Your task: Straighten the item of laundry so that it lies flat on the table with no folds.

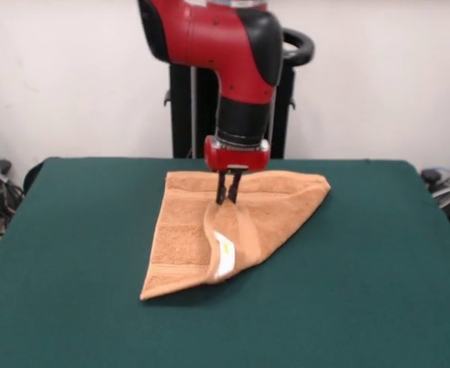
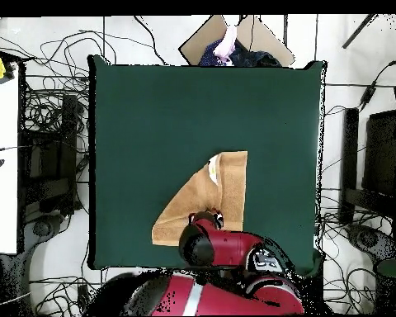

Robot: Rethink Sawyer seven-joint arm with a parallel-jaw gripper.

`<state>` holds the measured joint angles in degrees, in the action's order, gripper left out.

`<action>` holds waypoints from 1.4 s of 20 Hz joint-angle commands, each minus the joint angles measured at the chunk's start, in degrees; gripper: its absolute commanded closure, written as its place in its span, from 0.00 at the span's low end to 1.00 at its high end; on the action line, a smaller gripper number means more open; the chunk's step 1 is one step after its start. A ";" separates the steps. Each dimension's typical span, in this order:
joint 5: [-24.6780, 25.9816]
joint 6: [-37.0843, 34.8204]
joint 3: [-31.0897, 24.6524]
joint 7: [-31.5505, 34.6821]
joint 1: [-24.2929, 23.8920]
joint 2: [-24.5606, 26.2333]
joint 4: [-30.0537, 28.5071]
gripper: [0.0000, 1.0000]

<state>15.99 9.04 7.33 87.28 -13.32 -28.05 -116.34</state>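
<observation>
Towel (image 1: 202,230) lies folded diagonally, white tag (image 1: 225,255) on the turned-over flap; pincer (image 1: 228,198) clamped on its raised fold

My gripper (image 1: 228,201) stands vertical over the towel (image 1: 202,238), its dark fingers close together and pinching a raised ridge of cloth. The towel lies folded into a rough triangle on the green table (image 1: 71,291), one flap turned over with the white tag (image 1: 225,254) showing. My pedestal (image 1: 190,115) stands behind.

Tangled cables (image 2: 49,124) on floor, cardboard sheet (image 2: 234,37), pink cloth and dark clothes
</observation>
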 commanded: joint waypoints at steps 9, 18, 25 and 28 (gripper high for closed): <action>-25.69 -16.06 3.21 19.13 18.80 -4.11 9.93 1.00; -40.73 -11.03 7.85 21.55 29.59 11.14 20.84 1.00; -48.86 1.42 6.83 21.65 30.18 19.75 26.04 1.00; -45.51 1.25 3.59 18.20 26.83 18.43 26.44 0.00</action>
<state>-26.31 5.06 15.47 91.56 17.40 -15.88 -97.40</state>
